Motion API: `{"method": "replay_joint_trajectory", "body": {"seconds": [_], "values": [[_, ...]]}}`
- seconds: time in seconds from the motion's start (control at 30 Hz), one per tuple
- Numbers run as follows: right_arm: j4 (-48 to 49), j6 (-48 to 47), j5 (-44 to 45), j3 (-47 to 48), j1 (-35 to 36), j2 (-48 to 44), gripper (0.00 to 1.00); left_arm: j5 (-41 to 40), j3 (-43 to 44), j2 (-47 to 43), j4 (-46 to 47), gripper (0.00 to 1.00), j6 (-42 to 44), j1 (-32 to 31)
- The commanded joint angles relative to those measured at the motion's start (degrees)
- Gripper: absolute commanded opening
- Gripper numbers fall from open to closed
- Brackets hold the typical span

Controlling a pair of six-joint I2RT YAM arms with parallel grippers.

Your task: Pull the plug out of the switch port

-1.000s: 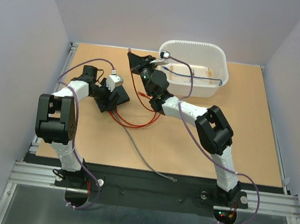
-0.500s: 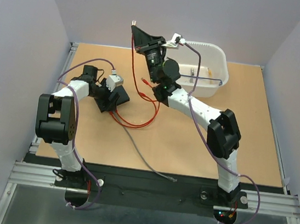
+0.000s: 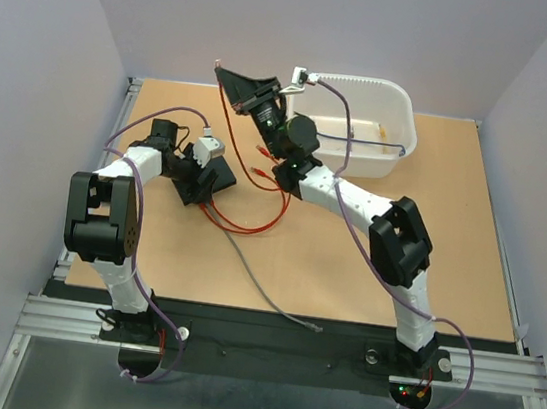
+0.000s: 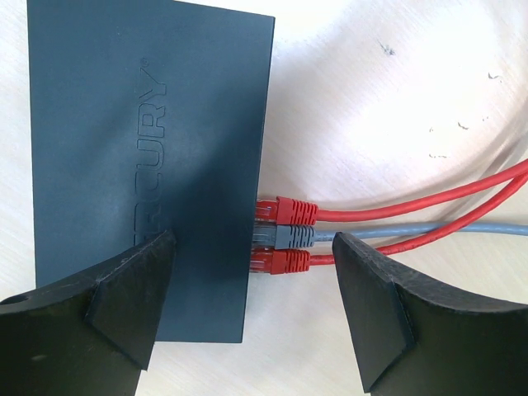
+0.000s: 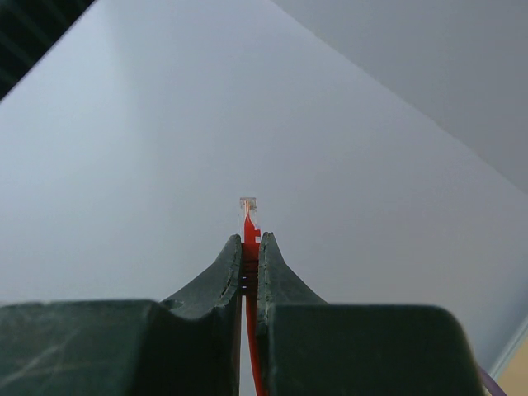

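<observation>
The switch (image 4: 148, 165) is a flat matte-black box on the table, and it also shows in the top view (image 3: 220, 181). Two red plugs (image 4: 289, 210) and one grey plug (image 4: 289, 237) sit in its ports. My left gripper (image 4: 252, 305) is open just above it, one finger over the switch's near corner, the other over the cables. It is over the switch in the top view (image 3: 208, 168). My right gripper (image 5: 250, 247) is shut on a red plug (image 5: 249, 216), held high in the air at the back (image 3: 223, 69). Its red cable hangs down from the jaws.
A white plastic tub (image 3: 397, 105) stands at the back right. Red cables (image 3: 240, 227) loop on the table in front of the switch. A grey cable (image 3: 262, 294) runs to the near edge. Two loose red cable ends (image 3: 262, 150) lie right of the switch.
My right gripper has risen higher with the red plug, then swung left. The left arm and the switch have not moved.
</observation>
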Motion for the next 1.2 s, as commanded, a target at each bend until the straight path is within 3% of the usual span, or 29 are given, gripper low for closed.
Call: {"method": "replay_joint_trajectory", "body": {"seconds": [0.0,0.17,0.4,0.53,0.67,0.87,1.17], "values": [[2.1,-0.8,-5.4,-1.2,2.3,3.8,0.0,0.3,1.6,-2.5,-1.9,0.89,-0.7,0.1],[2.1,-3.6,-5.2,2.0,3.5,8.1,0.01,0.0,1.3,-3.0,-1.8,0.89,-0.7,0.1],[2.1,5.8,-9.0,13.8,4.0,15.4,0.0,0.3,1.6,-3.5,-1.8,0.89,-0.8,0.1],[2.1,4.2,-10.5,17.2,5.7,14.8,0.0,0.1,1.9,-3.3,-1.9,0.89,-0.6,0.4],[3.8,4.6,-12.3,14.8,7.0,10.2,0.0,0.5,2.3,-3.5,-2.2,0.89,-0.6,0.8],[8.7,1.0,-13.9,3.9,7.1,-0.4,0.0,0.6,2.7,-4.3,-2.8,0.89,0.0,1.6],[8.7,-18.9,-16.6,0.9,7.0,-4.6,0.0,2.3,2.8,-6.4,-4.4,0.89,0.8,1.6]]}}
